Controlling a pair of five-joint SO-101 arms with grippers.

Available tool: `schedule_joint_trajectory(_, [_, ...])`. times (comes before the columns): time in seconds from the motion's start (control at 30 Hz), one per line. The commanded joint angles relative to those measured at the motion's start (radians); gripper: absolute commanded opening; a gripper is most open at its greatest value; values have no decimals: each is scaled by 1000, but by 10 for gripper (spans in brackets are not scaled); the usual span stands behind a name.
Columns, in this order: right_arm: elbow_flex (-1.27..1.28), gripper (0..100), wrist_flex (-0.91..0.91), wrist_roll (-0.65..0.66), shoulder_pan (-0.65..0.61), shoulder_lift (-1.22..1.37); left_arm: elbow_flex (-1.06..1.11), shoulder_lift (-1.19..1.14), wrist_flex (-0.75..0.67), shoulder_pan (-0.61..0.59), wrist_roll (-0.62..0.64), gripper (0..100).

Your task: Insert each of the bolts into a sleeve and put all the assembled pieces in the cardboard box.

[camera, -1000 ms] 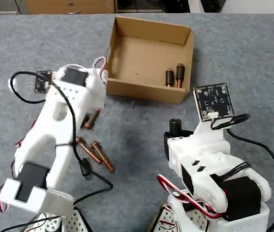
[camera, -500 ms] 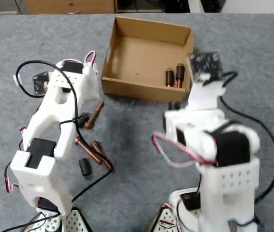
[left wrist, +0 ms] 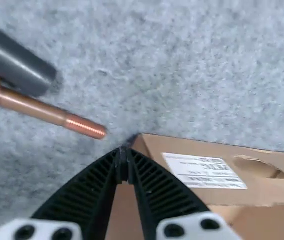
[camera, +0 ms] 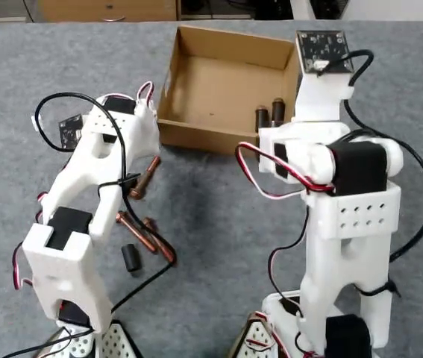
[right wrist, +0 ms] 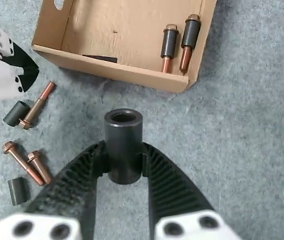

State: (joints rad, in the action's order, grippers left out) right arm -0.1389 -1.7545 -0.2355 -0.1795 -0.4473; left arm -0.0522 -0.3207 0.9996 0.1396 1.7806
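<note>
My right gripper (right wrist: pixel 124 150) is shut on an upright black sleeve (right wrist: pixel 123 132), held above the carpet just in front of the cardboard box (right wrist: pixel 81 30). Two assembled pieces (right wrist: pixel 169 44) (camera: pixel 269 115) lie in the box's right corner. My left gripper (left wrist: pixel 123 156) is shut and empty, with its tips at the box's outer left front corner (left wrist: pixel 207 170). Close to it lie a copper bolt (left wrist: pixel 36 107) and a black sleeve (left wrist: pixel 16 62), side by side. Two more bolts (camera: pixel 133 227) (camera: pixel 157 240) and another sleeve (camera: pixel 130 257) lie nearer the left arm's base.
The grey carpet (camera: pixel 211 216) between the two arms is bare. The right arm (camera: pixel 345 194) stands tall, with its wrist over the box's right front corner. A black cable (camera: pixel 121 160) hangs along the left arm. Wooden furniture (camera: pixel 107 9) runs along the far edge.
The right arm has risen and swung forward to the box with the sleeve in its gripper. The left arm has come down a little.
</note>
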Motion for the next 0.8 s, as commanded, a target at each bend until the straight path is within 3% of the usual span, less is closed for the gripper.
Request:
schedule_joint_trajectory(0.0, [-48, 2, -2, -9, 16, 8, -63, 8, 5, 28, 41, 21])
schedule_joint_trajectory(0.47, [-81, 2, 2, -9, 16, 42, 43, 12, 6, 60, 37, 20])
schedule_joint_trajectory(0.77, [-87, 2, -5, -9, 16, 42, 41, 7, 5, -12, 164, 20])
